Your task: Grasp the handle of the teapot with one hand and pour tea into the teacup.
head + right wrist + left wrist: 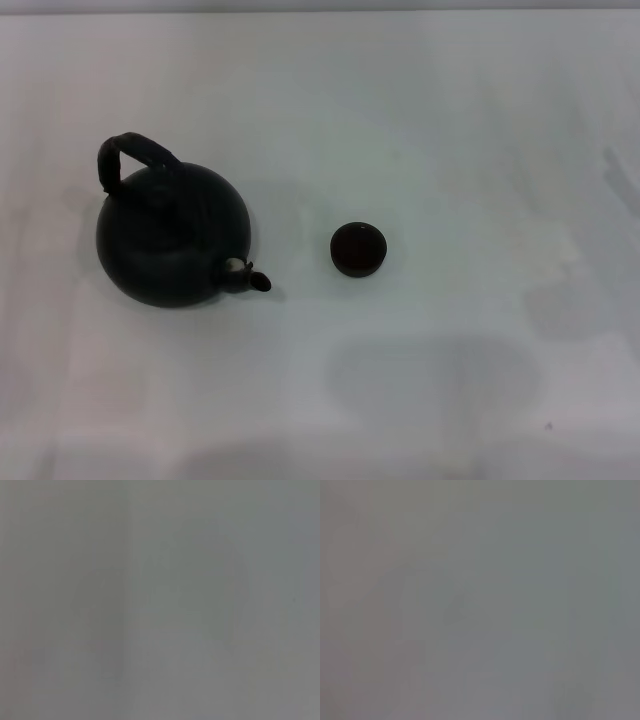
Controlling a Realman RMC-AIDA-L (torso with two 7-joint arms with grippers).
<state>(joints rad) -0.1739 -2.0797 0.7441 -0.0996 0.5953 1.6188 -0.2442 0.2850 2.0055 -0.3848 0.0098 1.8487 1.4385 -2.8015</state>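
A dark, round teapot [172,238] stands upright on the white counter [450,120], on the left side of the scene. Its looped handle [132,157] rises at the far-left edge of the body, and its short spout [250,278] points right and slightly near, toward the teacup [358,249]. The small dark teacup sits upright to the right of the teapot, apart from it, with bare counter between spout and rim. Whether the cup holds any tea cannot be told, since its inside reads only as dark.

Neither gripper shows in the head view, and both wrist views give only a blank grey surface, so whether either gripper is released or clenched cannot be told. Nothing holds the teapot. This layout fits either a pot waiting to be lifted or one set back down after pouring.

The risks lie in the geometry. The handle is narrow and sits off to the far side of a heavy, rounded body, so a grasp taken off-centre would likely let the pot swing or twist. The teacup is small and light, with a narrow mouth; a spout held too high or out of line would probably send tea onto the counter, and a low pass of the pot's belly could knock the cup over.
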